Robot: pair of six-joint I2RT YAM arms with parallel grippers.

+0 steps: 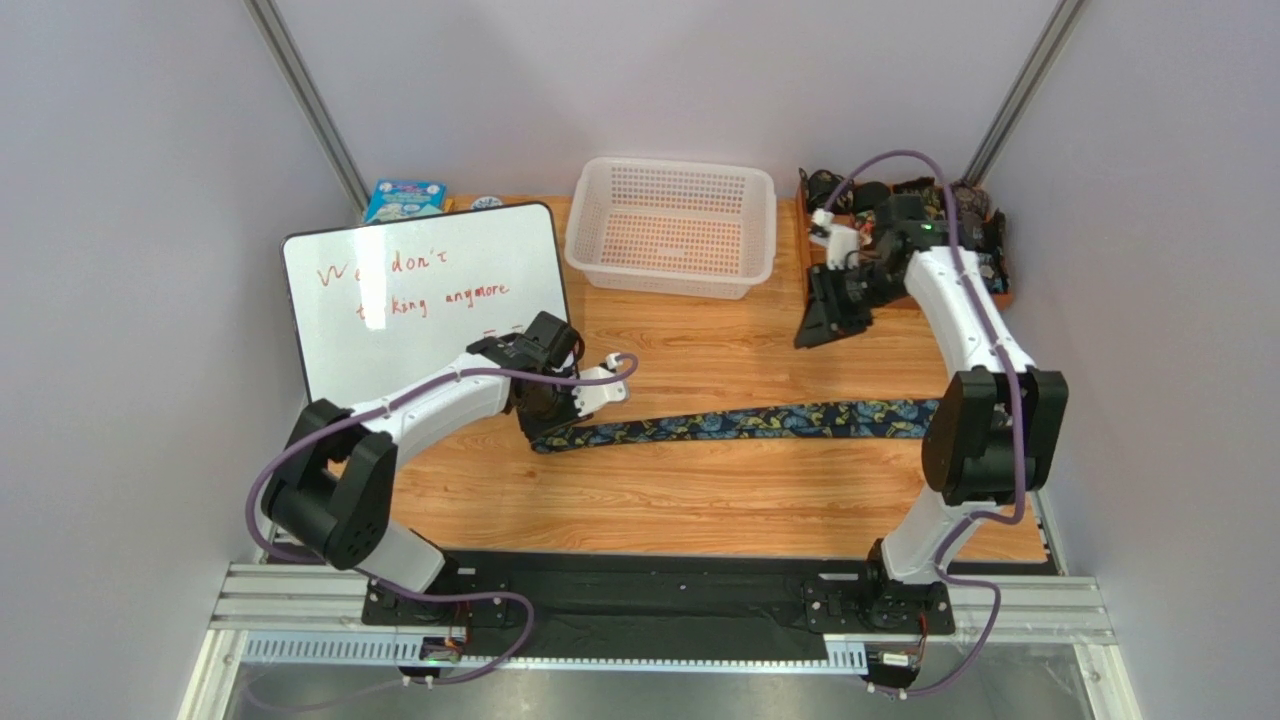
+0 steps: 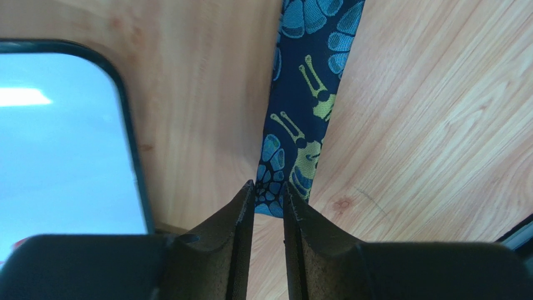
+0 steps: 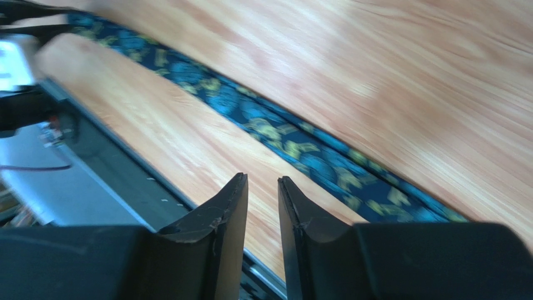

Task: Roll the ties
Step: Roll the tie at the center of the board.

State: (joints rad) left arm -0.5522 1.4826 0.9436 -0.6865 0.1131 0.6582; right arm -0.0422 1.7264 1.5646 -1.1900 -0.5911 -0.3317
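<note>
Wooden table bears one outstretched paisley tie.

There is one patterned tie, one wooden table, one white basket, one whiteboard, one small blue packet, one heap of dark items at the back right too jumbled to count, and two robot arms, one left arm and one right arm.
</note>
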